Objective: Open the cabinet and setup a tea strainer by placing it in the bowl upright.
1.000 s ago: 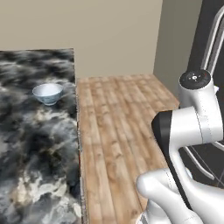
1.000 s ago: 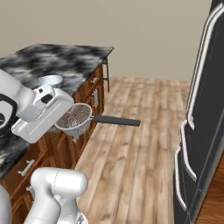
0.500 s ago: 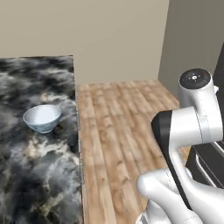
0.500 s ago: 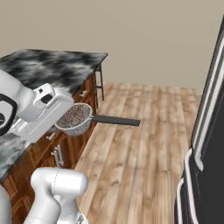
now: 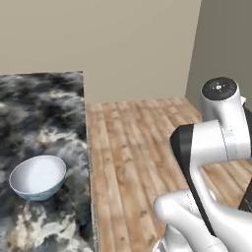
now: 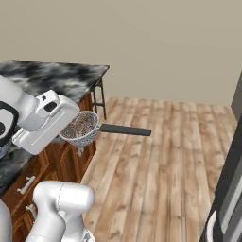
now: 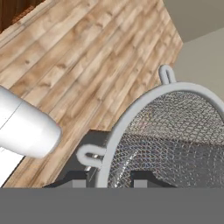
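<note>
The pale glossy bowl (image 5: 38, 177) stands upright near the right edge of the dark marbled counter (image 5: 44, 113), with nothing in it. My gripper (image 6: 70, 136) is shut on the tea strainer (image 6: 83, 127), holding its rim over the counter's edge; the dark handle (image 6: 125, 129) points right over the floor. In the hand view the silver mesh basket (image 7: 175, 131) looms close above my gripper (image 7: 109, 177), rim between the fingertips (image 7: 74, 177). The tall cabinet is out of view.
Low wooden cabinets (image 6: 28, 175) with slim handles run under the counter. Wood plank floor (image 5: 133, 147) stretches to the beige wall. A tall dark appliance (image 6: 229, 189) stands at the right. My own arm (image 5: 211, 142) fills the lower right of the left base view.
The whole picture has shifted, so the base has driven; the bowl now appears nearer and lower in the left base view. The strainer has stayed in my shut gripper.
</note>
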